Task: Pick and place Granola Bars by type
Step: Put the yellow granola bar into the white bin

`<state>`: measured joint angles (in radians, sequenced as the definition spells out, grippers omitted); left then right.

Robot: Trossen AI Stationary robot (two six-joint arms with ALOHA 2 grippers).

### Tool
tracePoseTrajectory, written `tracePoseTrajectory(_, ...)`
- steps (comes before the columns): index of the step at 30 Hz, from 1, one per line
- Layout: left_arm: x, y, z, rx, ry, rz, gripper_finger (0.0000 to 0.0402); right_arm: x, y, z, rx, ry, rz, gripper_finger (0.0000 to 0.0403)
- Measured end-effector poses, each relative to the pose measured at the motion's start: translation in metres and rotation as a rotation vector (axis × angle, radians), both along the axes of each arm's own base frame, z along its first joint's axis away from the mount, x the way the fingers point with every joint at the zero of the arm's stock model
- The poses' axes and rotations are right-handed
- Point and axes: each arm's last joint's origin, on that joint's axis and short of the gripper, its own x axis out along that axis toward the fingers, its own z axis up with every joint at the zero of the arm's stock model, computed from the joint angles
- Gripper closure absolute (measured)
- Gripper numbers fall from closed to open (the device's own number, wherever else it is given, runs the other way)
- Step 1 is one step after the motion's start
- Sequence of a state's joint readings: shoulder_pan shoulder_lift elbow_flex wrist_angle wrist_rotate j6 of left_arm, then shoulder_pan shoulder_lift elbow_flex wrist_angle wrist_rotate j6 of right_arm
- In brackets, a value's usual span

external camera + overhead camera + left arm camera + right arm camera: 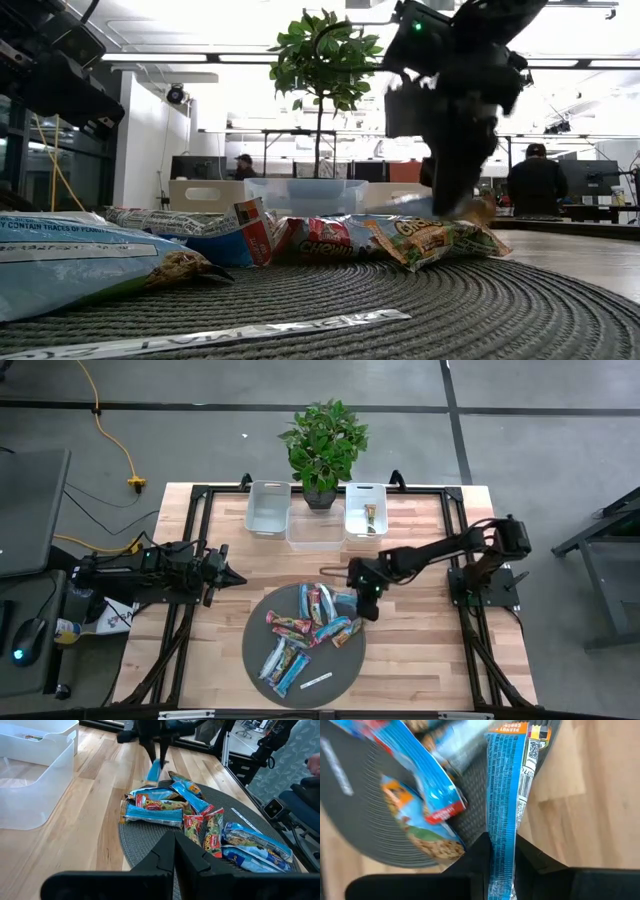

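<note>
Several granola bars (305, 630) in light blue, red and tan wrappers lie heaped on a round grey mat (270, 605). My right gripper (368, 600) is over the mat's far right edge, shut on a light blue bar (505, 785), which also shows in the left wrist view (154, 770). My left gripper (225, 575) waits shut at the table's left, pointing toward the mat and touching nothing. One bar (370, 518) lies in the right white bin (365, 538). My right gripper pinches the light blue bar by one end (501, 832) between its two fingers. The fingers slant down from the table's right side and lie along the bar. The bar hangs below them, slanting down over the mat's far right edge, its other end (515, 727) free.
Three white bins stand in a row at the far edge: left (268, 507), middle (315, 530) and right. A potted plant (322, 445) stands behind them. A thin white strip label (316, 681) lies on the mat's near part. Bare wood lies on both sides of the mat.
</note>
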<state>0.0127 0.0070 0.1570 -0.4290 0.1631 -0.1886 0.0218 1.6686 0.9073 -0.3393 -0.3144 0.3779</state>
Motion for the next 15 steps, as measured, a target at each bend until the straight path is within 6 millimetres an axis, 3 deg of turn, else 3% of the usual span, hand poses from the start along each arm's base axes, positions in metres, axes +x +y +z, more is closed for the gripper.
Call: tracePoseTrajectory(15, 0.0, 0.0, 0.0, -0.001, 0.0, -0.004, 0.0401, -0.006, -0.052, 0.072, 0.436, -0.368, 0.016, 0.036)
